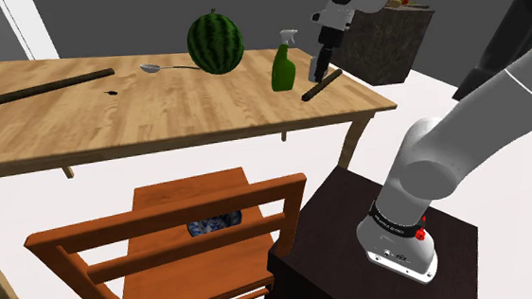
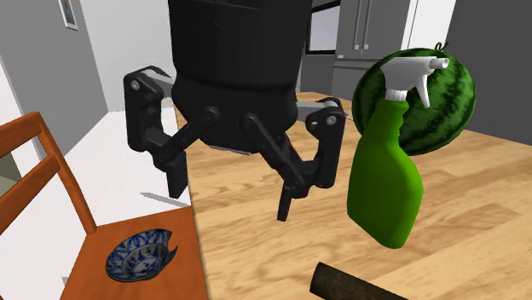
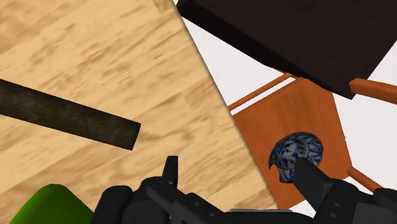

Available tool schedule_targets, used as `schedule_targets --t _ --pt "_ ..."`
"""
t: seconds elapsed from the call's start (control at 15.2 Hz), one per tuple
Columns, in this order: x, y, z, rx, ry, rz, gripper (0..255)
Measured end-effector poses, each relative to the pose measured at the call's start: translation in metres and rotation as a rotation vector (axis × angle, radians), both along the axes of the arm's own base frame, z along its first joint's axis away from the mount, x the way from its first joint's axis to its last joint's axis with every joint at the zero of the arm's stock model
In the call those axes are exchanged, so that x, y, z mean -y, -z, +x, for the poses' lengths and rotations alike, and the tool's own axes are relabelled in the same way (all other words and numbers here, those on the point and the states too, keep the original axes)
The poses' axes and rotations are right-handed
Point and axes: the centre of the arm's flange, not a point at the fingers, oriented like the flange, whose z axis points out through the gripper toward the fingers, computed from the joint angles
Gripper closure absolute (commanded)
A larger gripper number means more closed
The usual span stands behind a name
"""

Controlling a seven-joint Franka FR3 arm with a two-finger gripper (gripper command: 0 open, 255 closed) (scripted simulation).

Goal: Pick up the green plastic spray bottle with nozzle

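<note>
My jaws stand wide open with nothing between them. The second exterior view makes that plain: both black tips point down, and the green spray bottle (image 2: 385, 183) stands upright just beside them, not touching. That view also sets the far tip past the edge of the counter (image 2: 486, 247), on the side where a wooden chair (image 2: 64, 183) carries a blue-and-white bowl (image 2: 141, 256). The tip nearer the bottle hangs over wood. The bottle's white nozzle turns toward the watermelon (image 2: 443, 102) close behind it.

The shoulder view gives the wider layout. My arm (image 1: 463, 141) rises from the stand (image 1: 375, 251), arches over and drops its wrist steeply beside the bottle (image 1: 283, 69), on the side away from the watermelon (image 1: 215, 43). Past the watermelon from the bottle lie a spoon (image 1: 155, 68) and a long dark bar (image 1: 54, 88), both well apart from the bottle. A short dark bar (image 1: 322, 85) lies flat near the bottle, toward the counter's corner.

The wrist view catches the bottle as a green bulge (image 3: 54, 203) beside my hand. The short bar (image 3: 70, 118) lies further out on the wood. The counter's edge runs past, with the chair seat, the bowl (image 3: 296, 153) and the stand's corner (image 3: 305, 38) beyond it.

Bare wood spreads from the bottle toward the counter's chair-side edge.
</note>
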Motion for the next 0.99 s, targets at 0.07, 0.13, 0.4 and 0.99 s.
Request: schedule_targets --t 0.07,0.13,0.4,0.99 --pt "0.013 0.001 0.007 0.019 -0.027 0.005 0" --pt "0.024 0.002 0.016 0.039 -0.056 0.010 0" --pt "0.061 0.005 0.047 0.115 -0.169 0.033 0" --pt "0.131 0.005 0.140 0.290 -0.426 0.077 0"
